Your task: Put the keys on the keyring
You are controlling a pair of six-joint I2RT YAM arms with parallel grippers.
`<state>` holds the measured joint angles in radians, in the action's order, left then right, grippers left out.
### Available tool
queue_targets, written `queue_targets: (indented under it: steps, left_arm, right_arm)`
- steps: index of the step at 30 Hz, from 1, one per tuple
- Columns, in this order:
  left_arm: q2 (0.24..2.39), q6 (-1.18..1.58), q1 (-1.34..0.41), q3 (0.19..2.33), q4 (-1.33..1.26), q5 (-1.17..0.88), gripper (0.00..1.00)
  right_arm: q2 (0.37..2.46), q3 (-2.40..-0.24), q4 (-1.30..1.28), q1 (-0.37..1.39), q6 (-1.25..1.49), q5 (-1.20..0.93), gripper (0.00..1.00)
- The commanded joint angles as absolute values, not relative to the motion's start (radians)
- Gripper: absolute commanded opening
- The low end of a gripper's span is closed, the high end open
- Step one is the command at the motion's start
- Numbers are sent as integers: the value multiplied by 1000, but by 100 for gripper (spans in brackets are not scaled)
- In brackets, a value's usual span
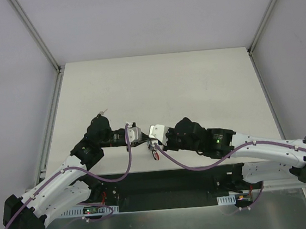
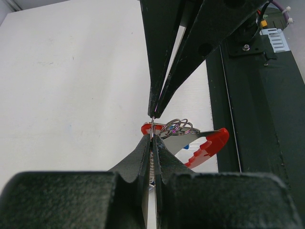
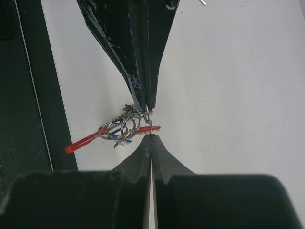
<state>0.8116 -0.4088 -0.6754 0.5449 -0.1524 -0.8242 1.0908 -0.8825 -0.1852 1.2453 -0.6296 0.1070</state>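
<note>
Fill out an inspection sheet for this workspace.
Surface: white table, matte.
Job's things: keyring with red clip hangs where the two hands meet; blue key head among the rings.
Clutter: small loose item beyond the left arm, too small to name.
Hands: left hand and right hand both shut, tip to tip, pinching thin metal of the keyring.
Cables: purple cable looping along each arm.
Surroundings: white walls, frame posts, black base plate at the near edge.
</note>
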Motion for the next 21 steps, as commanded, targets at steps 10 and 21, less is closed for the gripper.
queue_targets:
  steps: [10, 21]
  left_arm:
    - [799, -431, -687, 549, -198, -810, 0]
    - [775, -442, -687, 543, -199, -808, 0]
  right_arm:
    - [1081, -936, -179, 1250, -607, 100, 2]
    - [1088, -937, -180, 1250, -601, 106, 1]
